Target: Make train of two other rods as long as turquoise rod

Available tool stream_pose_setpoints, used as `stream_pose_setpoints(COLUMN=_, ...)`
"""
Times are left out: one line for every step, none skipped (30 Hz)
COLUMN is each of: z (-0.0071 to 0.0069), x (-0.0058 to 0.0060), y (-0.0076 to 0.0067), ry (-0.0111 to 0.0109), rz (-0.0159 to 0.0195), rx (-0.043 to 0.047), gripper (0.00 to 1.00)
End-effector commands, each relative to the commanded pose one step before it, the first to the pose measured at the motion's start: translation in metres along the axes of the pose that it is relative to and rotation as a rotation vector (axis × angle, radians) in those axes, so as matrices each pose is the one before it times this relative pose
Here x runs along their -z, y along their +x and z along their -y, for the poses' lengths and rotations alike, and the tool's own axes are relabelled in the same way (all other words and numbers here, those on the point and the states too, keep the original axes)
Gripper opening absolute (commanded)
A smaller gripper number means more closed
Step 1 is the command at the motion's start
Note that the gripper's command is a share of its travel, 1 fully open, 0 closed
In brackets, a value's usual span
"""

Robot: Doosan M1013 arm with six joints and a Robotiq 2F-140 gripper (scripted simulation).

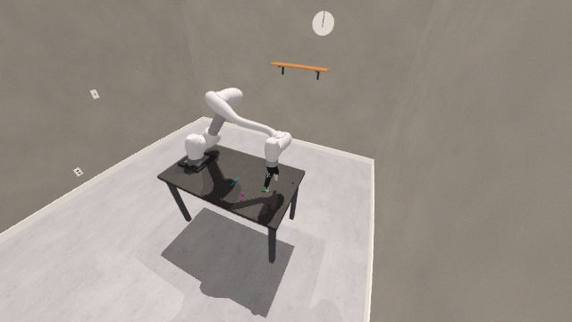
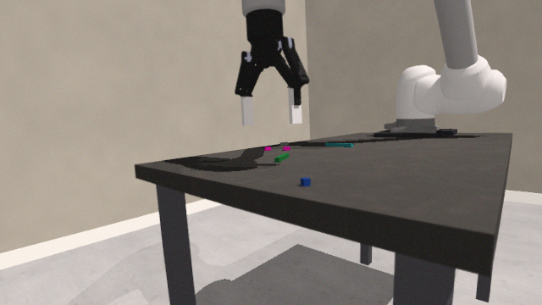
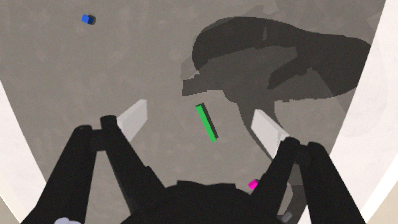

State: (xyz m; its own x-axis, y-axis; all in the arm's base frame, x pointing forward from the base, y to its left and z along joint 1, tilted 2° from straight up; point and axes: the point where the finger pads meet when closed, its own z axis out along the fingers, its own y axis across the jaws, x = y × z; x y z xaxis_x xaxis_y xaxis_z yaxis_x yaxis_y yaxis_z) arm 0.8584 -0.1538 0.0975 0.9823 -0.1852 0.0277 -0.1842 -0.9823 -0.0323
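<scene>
My gripper is open and empty, hanging well above the dark table. A green rod lies flat right below it, between the fingers in the wrist view. Two magenta rods lie just beyond the green rod; one magenta rod shows in the wrist view. The turquoise rod lies nearer the arm's base. A blue rod lies alone toward the table's edge.
The arm's white base stands at the middle of the table's far end. A small grey piece lies by the magenta rods. The arm's shadow falls across the table beside the green rod.
</scene>
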Motion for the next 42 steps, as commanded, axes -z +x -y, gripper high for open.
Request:
stream_pose_setpoints(z=-0.01121, x=0.00127, y=-0.00619, ry=-0.00672, rz=-0.00123, rx=-0.16730, gripper=1.00)
stream_pose_setpoints(z=-0.00319, x=0.00024, y=-0.00117, ry=0.00000, rz=0.00001, rx=-0.04251, gripper=1.00)
stream_pose_setpoints(z=-0.00323, x=0.00024, y=-0.00105, ry=0.00000, rz=0.00000, rx=-0.04245, gripper=1.00)
stream_pose_setpoints(z=-0.00326, x=0.00023, y=-0.00093, ry=0.00000, rz=0.00000, rx=-0.04247, gripper=1.00)
stream_pose_setpoints(z=-0.00329, x=0.00023, y=-0.00080, ry=0.00000, rz=0.00000, rx=-0.04244, gripper=1.00)
stream_pose_setpoints(z=-0.00331, x=0.00023, y=-0.00068, ry=0.00000, rz=0.00000, rx=-0.04246, gripper=1.00)
stream_pose_setpoints(z=-0.00333, x=0.00023, y=-0.00056, ry=0.00000, rz=0.00000, rx=-0.04245, gripper=1.00)
stream_pose_setpoints(z=-0.00334, x=0.00022, y=-0.00043, ry=0.00000, rz=0.00000, rx=-0.04243, gripper=1.00)
stream_pose_setpoints(z=0.00000, x=0.00000, y=0.00000, ry=0.00000, rz=0.00000, rx=0.00000, gripper=1.00)
stream_pose_setpoints(z=0.00000, x=0.00000, y=0.00000, ry=0.00000, rz=0.00000, rx=0.00000, gripper=1.00)
stream_pose_setpoints(z=-0.00904, x=0.00059, y=-0.00087, ry=0.00000, rz=0.00001, rx=-0.11447, gripper=1.00)
stream_pose_setpoints(z=-0.00257, x=0.00016, y=0.00003, ry=0.00000, rz=0.00000, rx=-0.03241, gripper=1.00)
stream_pose_setpoints(z=-0.00173, x=0.00011, y=0.00007, ry=0.00000, rz=0.00000, rx=-0.02195, gripper=1.00)
stream_pose_setpoints(z=-0.00265, x=0.00017, y=0.00015, ry=0.00000, rz=0.00000, rx=-0.03353, gripper=1.00)
stream_pose_setpoints(z=-0.00349, x=0.00022, y=0.00030, ry=0.00000, rz=0.00000, rx=-0.04443, gripper=1.00)
stream_pose_setpoints(z=-0.00343, x=0.00021, y=0.00043, ry=0.00000, rz=0.00000, rx=-0.04382, gripper=1.00)
stream_pose_setpoints(z=-0.00328, x=0.00020, y=0.00054, ry=0.00000, rz=0.00000, rx=-0.04218, gripper=1.00)
stream_pose_setpoints(z=-0.00326, x=0.00020, y=0.00066, ry=0.00000, rz=0.00000, rx=-0.04226, gripper=1.00)
stream_pose_setpoints(z=-0.00324, x=0.00020, y=0.00079, ry=0.00000, rz=0.00000, rx=-0.04249, gripper=1.00)
stream_pose_setpoints(z=-0.00321, x=0.00019, y=0.00091, ry=0.00000, rz=0.00000, rx=-0.04247, gripper=1.00)
stream_pose_setpoints(z=-0.00317, x=0.00019, y=0.00102, ry=0.00000, rz=0.00000, rx=-0.04244, gripper=1.00)
stream_pose_setpoints(z=-0.00312, x=0.00019, y=0.00114, ry=0.00000, rz=0.00000, rx=-0.04246, gripper=1.00)
stream_pose_setpoints(z=-0.00308, x=0.00019, y=0.00125, ry=0.00000, rz=0.00000, rx=-0.04245, gripper=1.00)
stream_pose_setpoints(z=-0.00302, x=0.00018, y=0.00136, ry=0.00000, rz=0.00000, rx=-0.04244, gripper=1.00)
stream_pose_setpoints(z=-0.00297, x=0.00018, y=0.00147, ry=0.00000, rz=0.00000, rx=-0.04244, gripper=1.00)
stream_pose_setpoints(z=0.00000, x=0.00000, y=0.00000, ry=0.00000, rz=0.00000, rx=0.00000, gripper=1.00)
stream_pose_setpoints(z=0.00000, x=0.00000, y=0.00000, ry=0.00000, rz=0.00000, rx=0.00000, gripper=1.00)
stream_pose_setpoints(z=-0.00789, x=0.00047, y=0.00425, ry=0.00001, rz=0.00000, rx=-0.11508, gripper=1.00)
stream_pose_setpoints(z=-0.00204, x=0.00013, y=0.00139, ry=0.00000, rz=0.00000, rx=-0.03179, gripper=1.00)
stream_pose_setpoints(z=-0.00138, x=0.00009, y=0.00100, ry=0.00000, rz=0.00000, rx=-0.02197, gripper=1.00)
stream_pose_setpoints(z=-0.00208, x=0.00013, y=0.00157, ry=0.00000, rz=0.00000, rx=-0.03354, gripper=1.00)
stream_pose_setpoints(z=-0.00269, x=0.00017, y=0.00215, ry=0.00000, rz=0.00000, rx=-0.04446, gripper=1.00)
stream_pose_setpoints(z=-0.00256, x=0.00017, y=0.00222, ry=0.00001, rz=0.00000, rx=-0.04379, gripper=1.00)
stream_pose_setpoints(z=-0.00238, x=0.00016, y=0.00223, ry=0.00001, rz=0.00000, rx=-0.04218, gripper=1.00)
stream_pose_setpoints(z=-0.00230, x=0.00015, y=0.00232, ry=0.00001, rz=0.00000, rx=-0.04228, gripper=1.00)
stream_pose_setpoints(z=-0.00222, x=0.00015, y=0.00241, ry=0.00001, rz=0.00000, rx=-0.04249, gripper=1.00)
stream_pose_setpoints(z=-0.00213, x=0.00015, y=0.00249, ry=0.00001, rz=0.00000, rx=-0.04246, gripper=1.00)
stream_pose_setpoints(z=-0.00203, x=0.00015, y=0.00256, ry=0.00001, rz=0.00000, rx=-0.04245, gripper=1.00)
stream_pose_setpoints(z=-0.00193, x=0.00014, y=0.00263, ry=0.00001, rz=0.00000, rx=-0.04244, gripper=1.00)
stream_pose_setpoints(z=-0.00183, x=0.00014, y=0.00270, ry=0.00001, rz=0.00000, rx=-0.04245, gripper=1.00)
stream_pose_setpoints(z=-0.00172, x=0.00014, y=0.00276, ry=0.00001, rz=0.00000, rx=-0.04244, gripper=1.00)
stream_pose_setpoints(z=-0.00162, x=0.00013, y=0.00282, ry=0.00001, rz=0.00000, rx=-0.04246, gripper=1.00)
